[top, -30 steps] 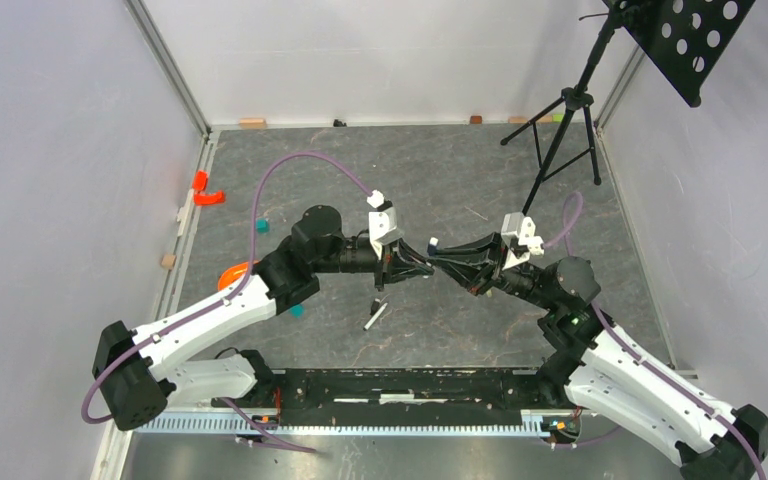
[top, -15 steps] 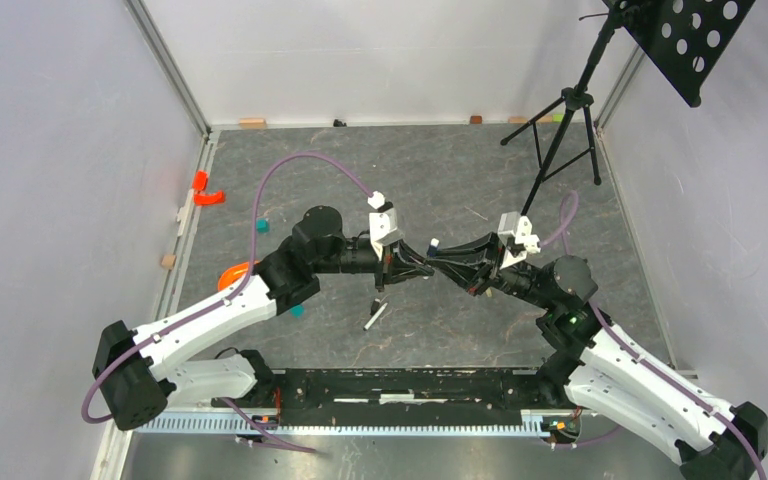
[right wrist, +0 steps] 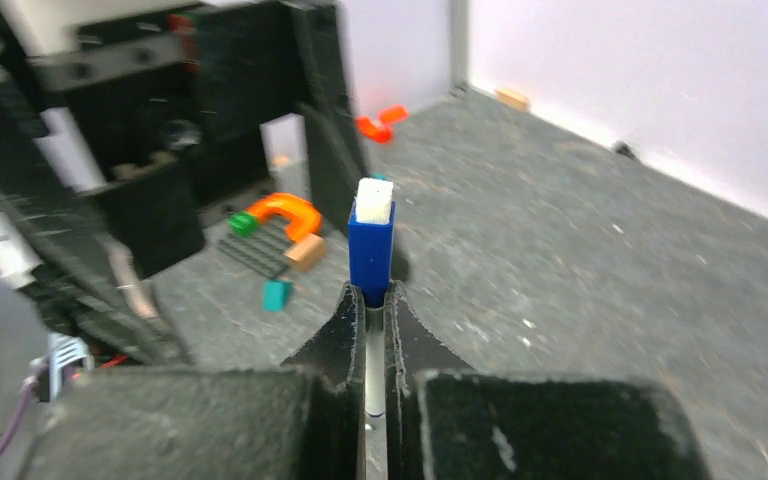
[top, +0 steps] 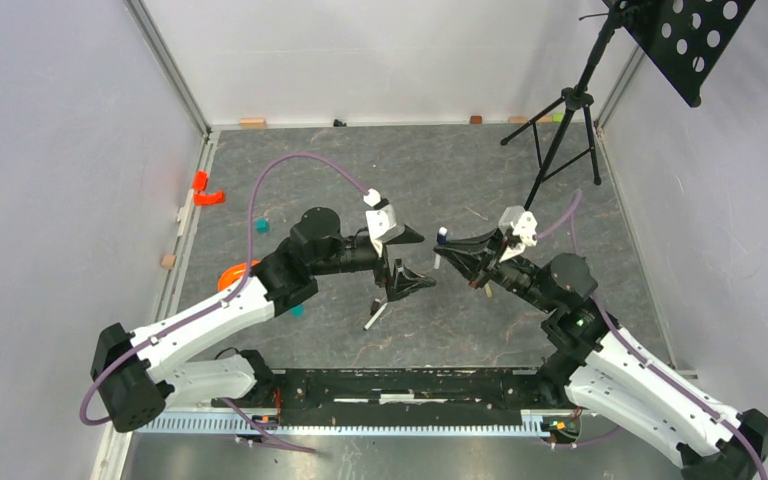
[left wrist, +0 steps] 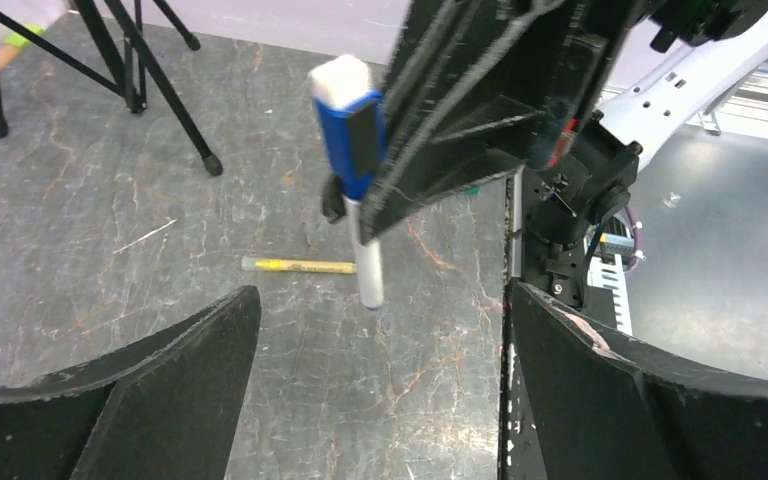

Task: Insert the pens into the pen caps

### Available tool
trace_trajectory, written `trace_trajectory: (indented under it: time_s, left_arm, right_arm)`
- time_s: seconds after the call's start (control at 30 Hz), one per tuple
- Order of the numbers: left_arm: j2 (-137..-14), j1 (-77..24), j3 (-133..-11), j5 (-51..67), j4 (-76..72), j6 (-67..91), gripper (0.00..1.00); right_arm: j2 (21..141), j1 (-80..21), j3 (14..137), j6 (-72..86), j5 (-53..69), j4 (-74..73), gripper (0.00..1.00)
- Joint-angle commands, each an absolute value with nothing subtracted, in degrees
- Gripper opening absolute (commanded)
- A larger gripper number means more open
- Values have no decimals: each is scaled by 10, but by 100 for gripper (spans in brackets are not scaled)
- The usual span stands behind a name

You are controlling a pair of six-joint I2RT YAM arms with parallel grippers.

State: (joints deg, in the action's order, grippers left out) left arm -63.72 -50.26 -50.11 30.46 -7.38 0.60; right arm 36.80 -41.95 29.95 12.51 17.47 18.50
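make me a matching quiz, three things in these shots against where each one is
Things:
1 blue cap
2 yellow pen
3 tripod

Places:
a lying flat on the table
b standing at the far right
c fitted on a white pen

Pairs: 1-c, 2-a, 3-b

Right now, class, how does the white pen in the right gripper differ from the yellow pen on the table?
Colour: the white pen has a white barrel; the yellow pen has a yellow one.
Pose: the right gripper holds the white pen in shut jaws, off the table; the yellow pen lies flat on it.
Cap: the white pen wears a blue cap; the yellow pen shows no blue one.
Both are thin sticks.
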Motion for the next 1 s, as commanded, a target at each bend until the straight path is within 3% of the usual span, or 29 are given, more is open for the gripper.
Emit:
trace_trajectory:
  time_s: [0.0,0.23,0.4,0.57,0.73,0.97]
  left_arm:
    - [-610,-503,-492,251,-79,-29,100]
    - [-593,-502,-479,92,-90,-39,100]
    - [-597,-503,-490,-162,-84,-6,100]
    - [-620,-503,-534,-312,-25,-6,100]
    - [-620,-501,-543,-394,-10,-6,100]
    - [-613,-501,-541,-410,-8,-35,100]
  right_arm:
    - [386,-420,371,99,38,63,0]
    - [466,-418,447,102,-121,-108,0]
    - [540,-418,486,132,-166,-195,0]
    - [632,-417,508,154,-176,-251,0]
    - [699,-417,507,160,-183,-255,0]
    - [781,-416,498,163,-192,-238,0]
